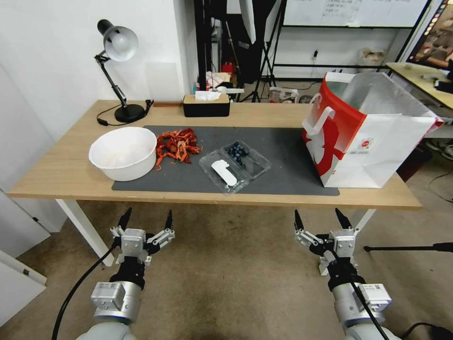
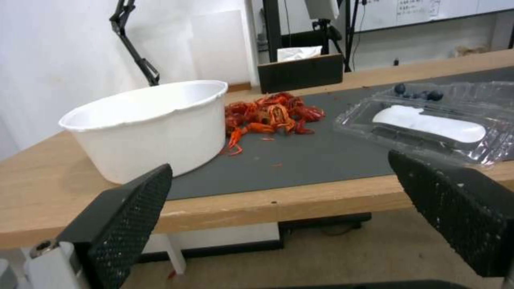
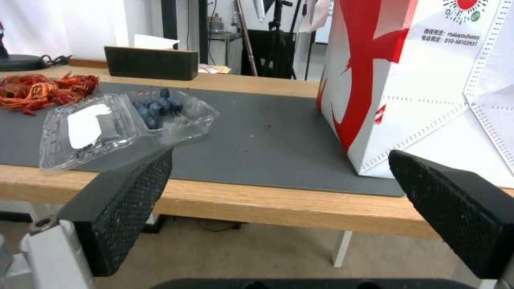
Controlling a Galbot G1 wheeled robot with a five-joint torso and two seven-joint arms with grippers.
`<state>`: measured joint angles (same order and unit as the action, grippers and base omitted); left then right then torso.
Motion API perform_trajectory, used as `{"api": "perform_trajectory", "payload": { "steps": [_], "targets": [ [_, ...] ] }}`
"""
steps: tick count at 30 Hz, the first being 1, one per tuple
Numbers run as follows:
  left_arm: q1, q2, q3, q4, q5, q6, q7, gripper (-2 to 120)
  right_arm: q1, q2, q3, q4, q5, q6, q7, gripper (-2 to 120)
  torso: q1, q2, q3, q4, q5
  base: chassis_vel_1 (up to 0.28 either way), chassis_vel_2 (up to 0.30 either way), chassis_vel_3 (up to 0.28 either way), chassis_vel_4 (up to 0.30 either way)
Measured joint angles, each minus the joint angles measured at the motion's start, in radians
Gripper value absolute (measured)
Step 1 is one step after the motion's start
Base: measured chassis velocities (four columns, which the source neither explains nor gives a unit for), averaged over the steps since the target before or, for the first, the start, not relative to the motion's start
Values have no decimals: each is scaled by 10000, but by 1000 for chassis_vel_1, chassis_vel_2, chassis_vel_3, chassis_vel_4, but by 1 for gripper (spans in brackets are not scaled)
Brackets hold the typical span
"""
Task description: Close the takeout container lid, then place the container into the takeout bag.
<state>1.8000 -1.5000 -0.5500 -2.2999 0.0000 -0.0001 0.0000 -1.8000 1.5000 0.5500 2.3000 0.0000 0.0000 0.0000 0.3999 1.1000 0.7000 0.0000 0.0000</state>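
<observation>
Wooden bench against a white wall, dark mat across it. Takeout container lies open mid-mat (lid flat, nearer); takeout bag stands right. Left end effector and right end effector hover near, spread wide, empty.

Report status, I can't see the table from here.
Left tool and right tool open, short of the table. Container lying open, lid flat. Bag upright, nothing in between.
</observation>
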Motion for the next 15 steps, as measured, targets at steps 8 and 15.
{"api": "perform_trajectory", "payload": {
  "steps": [8, 15],
  "targets": [
    [0, 0, 0, 0, 0, 0, 0, 100, 0, 0, 0, 0, 0, 0, 0, 100, 0, 0, 0, 0, -1, 0, 0, 0, 0],
    [0, 0, 0, 0, 0, 0, 0, 100, 0, 0, 0, 0, 0, 0, 0, 100, 0, 0, 0, 0, 0, 0, 0, 0, 0]
  ]
}}
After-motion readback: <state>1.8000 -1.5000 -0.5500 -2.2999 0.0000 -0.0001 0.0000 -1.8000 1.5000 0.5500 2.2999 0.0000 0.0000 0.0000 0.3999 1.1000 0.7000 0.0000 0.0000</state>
